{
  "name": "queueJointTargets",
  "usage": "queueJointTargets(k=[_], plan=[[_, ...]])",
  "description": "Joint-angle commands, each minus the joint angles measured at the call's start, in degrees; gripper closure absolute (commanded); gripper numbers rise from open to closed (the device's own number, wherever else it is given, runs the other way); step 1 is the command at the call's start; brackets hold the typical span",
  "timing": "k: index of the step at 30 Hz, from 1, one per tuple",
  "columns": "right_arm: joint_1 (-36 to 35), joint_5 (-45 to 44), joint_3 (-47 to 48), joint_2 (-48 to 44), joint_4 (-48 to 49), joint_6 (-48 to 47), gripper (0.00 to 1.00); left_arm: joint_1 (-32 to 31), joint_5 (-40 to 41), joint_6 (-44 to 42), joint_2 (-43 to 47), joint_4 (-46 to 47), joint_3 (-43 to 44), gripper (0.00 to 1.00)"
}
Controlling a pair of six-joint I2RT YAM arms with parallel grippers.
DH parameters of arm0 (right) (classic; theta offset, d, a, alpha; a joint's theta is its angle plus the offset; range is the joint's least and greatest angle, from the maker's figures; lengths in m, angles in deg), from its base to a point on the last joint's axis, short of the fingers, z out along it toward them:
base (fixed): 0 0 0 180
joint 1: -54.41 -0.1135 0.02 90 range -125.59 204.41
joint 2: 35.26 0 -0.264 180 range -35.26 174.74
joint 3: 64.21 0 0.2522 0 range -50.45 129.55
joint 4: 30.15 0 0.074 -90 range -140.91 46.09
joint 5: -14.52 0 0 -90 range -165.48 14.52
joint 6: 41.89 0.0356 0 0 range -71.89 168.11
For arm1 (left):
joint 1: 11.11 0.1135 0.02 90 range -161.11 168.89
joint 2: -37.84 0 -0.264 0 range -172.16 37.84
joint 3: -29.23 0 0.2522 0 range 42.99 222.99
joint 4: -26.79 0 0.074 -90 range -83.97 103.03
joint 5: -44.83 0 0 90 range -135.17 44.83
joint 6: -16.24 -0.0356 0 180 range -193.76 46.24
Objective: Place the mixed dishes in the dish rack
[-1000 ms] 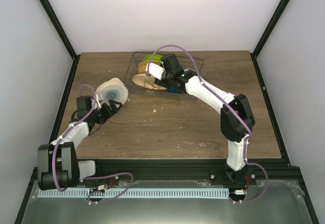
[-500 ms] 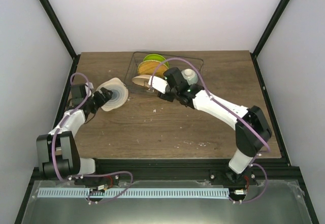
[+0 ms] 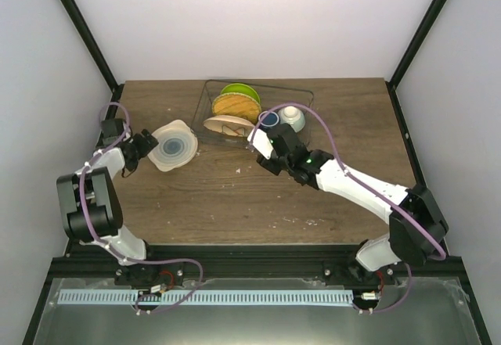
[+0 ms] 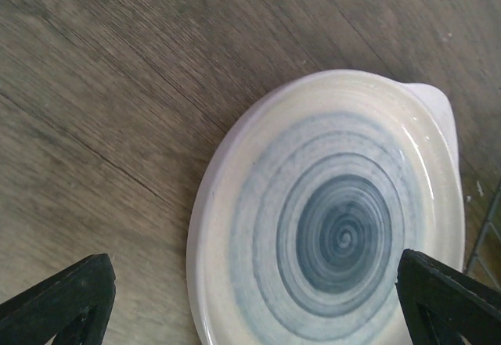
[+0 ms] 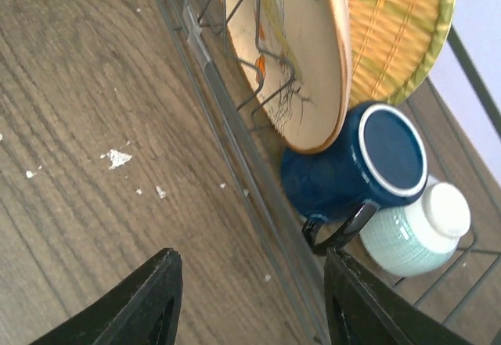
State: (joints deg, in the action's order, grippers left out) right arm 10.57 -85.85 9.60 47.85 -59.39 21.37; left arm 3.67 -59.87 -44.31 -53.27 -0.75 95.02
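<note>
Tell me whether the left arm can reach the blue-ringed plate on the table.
Probably yes: the left arm has its jaws wide open right beside the blue-ringed plate, with nothing between them.

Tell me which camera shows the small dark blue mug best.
The right wrist view: it shows the mug large, with body, handle and white-rimmed end clear, inside the dish rack. The top view shows only a small blue circle; the left wrist view misses it.
</note>
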Motion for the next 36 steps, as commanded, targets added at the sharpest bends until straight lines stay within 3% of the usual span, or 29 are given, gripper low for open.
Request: queueJointTargets(k=[1,11,15,28,34,36], plan=[[-0.6,-1.0,-1.7,-3.4,-0.6,6.2,0.49,0.0,1.7,-1.1,-4.2,-1.7,3.7,0.0],[-1.2,-1.7,-3.2,-5.1,-2.1,9.5,0.52,-2.9,5.0,-1.6,-12.8,-3.5,10.3,0.02],[-1.3,-2.6,-4.0,-5.6,-2.1,9.9,0.52,-5.3,7.1,-2.4,-16.0,-5.9,14.4,0.08],[-1.3,-3.0,-5.0,-6.6,-1.7,10.1,0.52,-5.7,11.2,-5.4,-18.9,-9.5,15.0,0.71],[-1.3,-1.8,-5.3,-5.9,-1.6,11.2,0.52,-5.2,7.1,-4.3,-16.4,-5.5,8.5,1.0],[-1.3,-0.8,-5.4,-5.6,-1.5,11.9,0.53,-5.1,6.0,-4.1,-14.7,-3.9,5.5,1.0]])
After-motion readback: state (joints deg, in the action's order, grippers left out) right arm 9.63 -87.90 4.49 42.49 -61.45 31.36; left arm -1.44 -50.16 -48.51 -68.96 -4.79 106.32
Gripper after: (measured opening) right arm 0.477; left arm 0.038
